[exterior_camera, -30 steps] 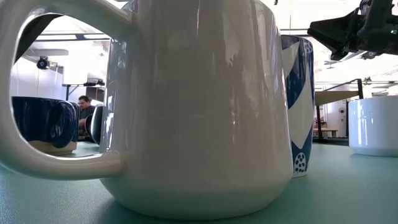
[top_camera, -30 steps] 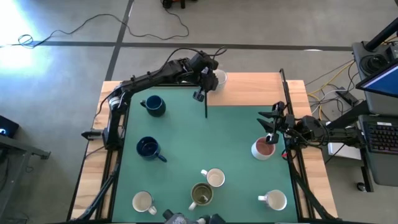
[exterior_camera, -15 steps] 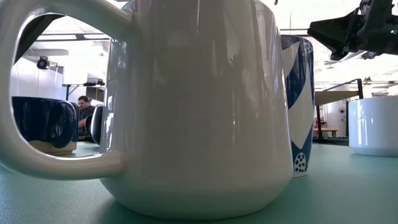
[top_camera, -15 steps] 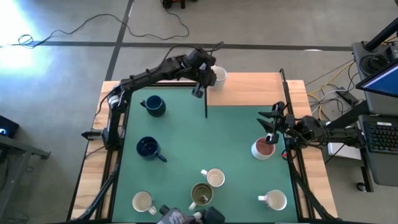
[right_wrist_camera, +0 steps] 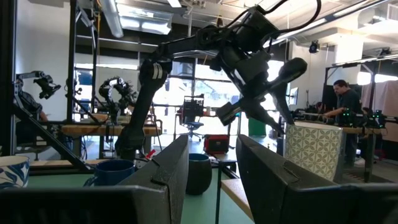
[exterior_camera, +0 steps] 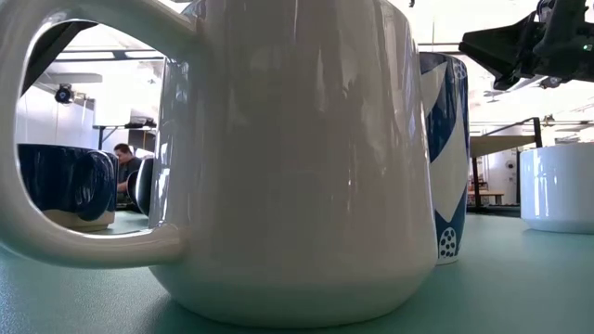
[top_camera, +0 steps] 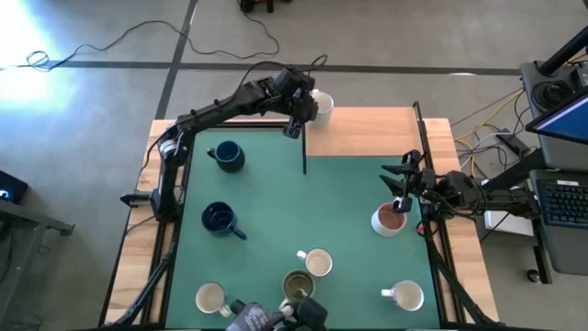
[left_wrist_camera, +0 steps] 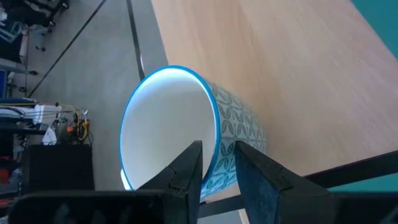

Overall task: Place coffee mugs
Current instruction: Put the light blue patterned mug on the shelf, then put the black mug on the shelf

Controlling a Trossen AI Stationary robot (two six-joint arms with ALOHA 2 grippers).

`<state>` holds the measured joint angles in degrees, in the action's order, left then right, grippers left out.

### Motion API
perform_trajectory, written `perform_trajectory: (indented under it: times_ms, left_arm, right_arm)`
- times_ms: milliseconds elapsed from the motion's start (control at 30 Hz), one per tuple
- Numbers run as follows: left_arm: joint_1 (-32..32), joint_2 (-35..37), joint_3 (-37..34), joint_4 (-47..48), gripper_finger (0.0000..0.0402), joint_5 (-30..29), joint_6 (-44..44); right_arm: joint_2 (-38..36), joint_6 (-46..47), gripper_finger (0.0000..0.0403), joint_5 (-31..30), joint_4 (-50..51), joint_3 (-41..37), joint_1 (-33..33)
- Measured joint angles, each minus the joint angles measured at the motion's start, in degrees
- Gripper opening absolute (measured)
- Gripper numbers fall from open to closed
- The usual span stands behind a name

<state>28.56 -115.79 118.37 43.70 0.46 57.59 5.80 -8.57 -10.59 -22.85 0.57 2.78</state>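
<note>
My left gripper (top_camera: 310,108) reaches to the table's far edge and is shut on a white coffee mug (top_camera: 322,103) with a blue rim and a leaf pattern (left_wrist_camera: 236,134). The right wrist view shows this mug (right_wrist_camera: 314,152) too. My right gripper (top_camera: 401,179) waits open at the table's right edge, with nothing between its fingers (right_wrist_camera: 211,180). On the green mat (top_camera: 276,193) stand two navy mugs (top_camera: 228,156) (top_camera: 219,219), a white mug with a reddish inside (top_camera: 390,219), an olive mug (top_camera: 297,287) and three white mugs (top_camera: 317,263) (top_camera: 210,298) (top_camera: 404,295). My left gripper pinches the mug's wall at the rim (left_wrist_camera: 214,152), with one finger (left_wrist_camera: 186,171) inside the mug and the other (left_wrist_camera: 261,177) outside. The fingers slant down from the table's left. The mug hangs at the fingertips, slightly tilted, over the bare wood at the table's far edge.
Bare wood (top_camera: 367,133) takes up the far right corner, and a thin dark bar (top_camera: 304,152) runs along its left side. A dark object (top_camera: 276,315) lies at the near edge. In the low view a large white mug (exterior_camera: 278,158) stands close. A person (right_wrist_camera: 342,93) is in the room beyond.
My left gripper has swung toward the table's far edge, carrying the patterned mug with it from above the wood out to the edge. The dark object at the near edge has shifted slightly to the left.
</note>
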Motion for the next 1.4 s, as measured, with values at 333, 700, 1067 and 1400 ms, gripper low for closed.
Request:
perform_trajectory:
  times_ms: [333,700,1067,1400]
  left_arm:
    - [0.54,0.00,0.00,0.28,0.0075,-1.95,-1.71]
    - [0.65,0.10,0.00,0.42,0.0075,-2.81,-4.33]
    - [-0.33,1.59,0.00,1.42,0.0088,0.62,-8.92]
    - [-2.68,4.55,0.00,3.63,0.0148,0.09,-10.92]
  right_arm:
    - [0.00,0.01,0.0123,-0.01,0.00,0.00,0.00]
    - [0.00,-0.01,0.0123,-0.02,0.00,0.01,-0.01]
    - [0.00,-0.01,0.0123,0.00,0.00,0.01,0.01]
    - [0.00,0.00,0.0123,-0.01,0.00,0.00,0.00]
